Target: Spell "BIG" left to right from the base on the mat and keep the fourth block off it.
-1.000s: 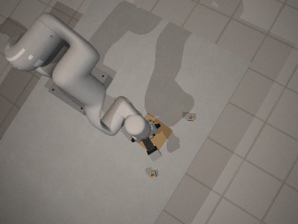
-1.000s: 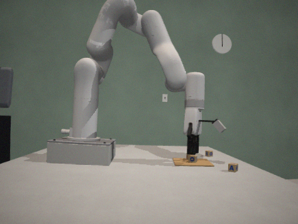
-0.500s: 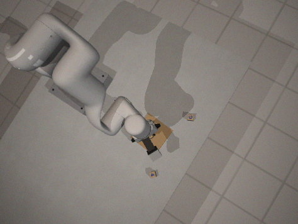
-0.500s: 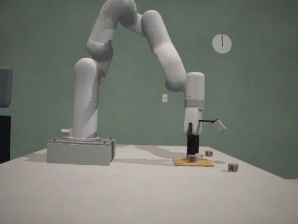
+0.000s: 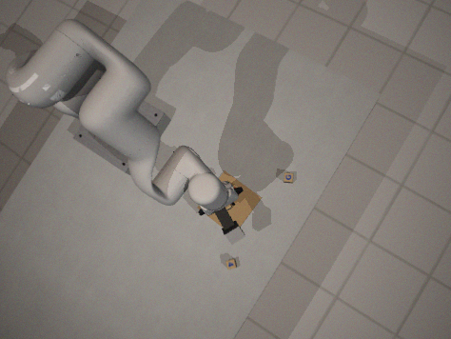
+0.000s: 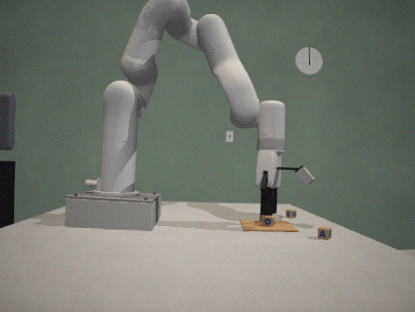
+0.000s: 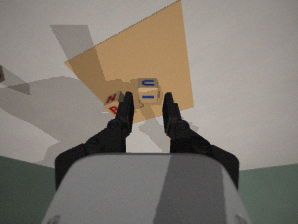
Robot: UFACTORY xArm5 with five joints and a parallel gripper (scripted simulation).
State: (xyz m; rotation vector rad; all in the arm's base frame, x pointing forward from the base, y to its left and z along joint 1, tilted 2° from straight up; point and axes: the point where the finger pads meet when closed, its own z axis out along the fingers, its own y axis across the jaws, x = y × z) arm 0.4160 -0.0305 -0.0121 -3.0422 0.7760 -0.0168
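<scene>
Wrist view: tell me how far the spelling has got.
Done: the I block lies on the mat. In hand: nothing; the open pincer straddles the I block on the mat. Unsettled: whether the red-lettered block, at the mat's edge, is fully on. Left: bring the G block over, finish the row, withdraw.

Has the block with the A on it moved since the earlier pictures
No. The A block keeps the same place on the table, off the mat, with the same gap to the mat's edge in the top view.
</scene>
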